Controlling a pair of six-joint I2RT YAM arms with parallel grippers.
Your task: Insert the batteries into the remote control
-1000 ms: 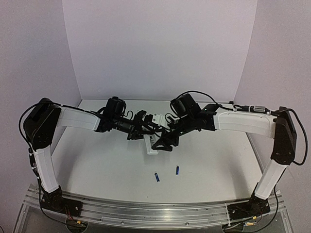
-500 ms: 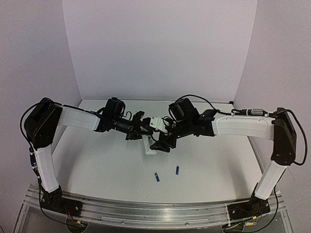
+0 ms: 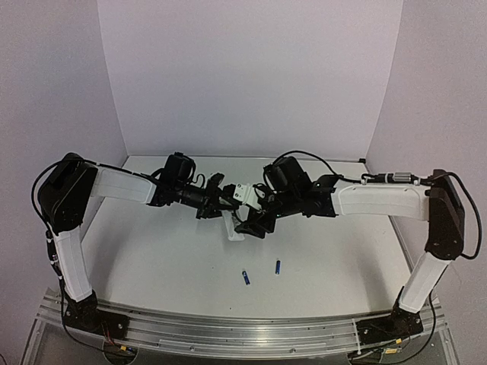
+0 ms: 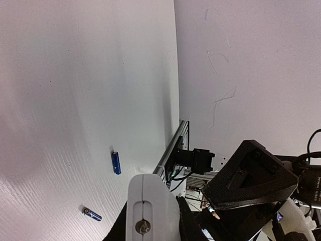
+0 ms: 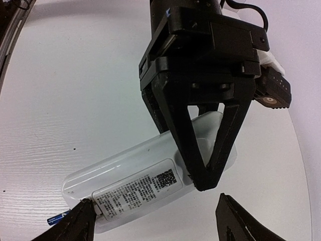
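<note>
Right wrist view: the remote [image 5: 125,163] carries a white sticker [image 5: 135,193] of dense black print with a square code patch. The letters are too small to read. The left gripper [image 5: 183,150] is clamped on the remote, with its black open-frame fingers on either side of the far half. The right gripper [image 5: 154,202] stands wide apart, and the remote's labelled end lies between its jaws. One fingertip [image 5: 83,213] is just beside that end's corner; I cannot tell whether they touch.

Against a second ago, the right gripper has stayed close to the left one in the top view. The remote, the left gripper and the batteries [image 3: 245,278] [image 3: 278,267] lie as before.

The remote is glossy white plastic with rounded corners. In the left wrist view a small metal screw [image 4: 143,227] sits in a slot at its end. The batteries are slim blue cylinders with pale ends. They lie apart from each other on the finely ribbed white table [image 5: 75,100], well clear of both pairs of jaws, on the side of the arm bases.
</note>
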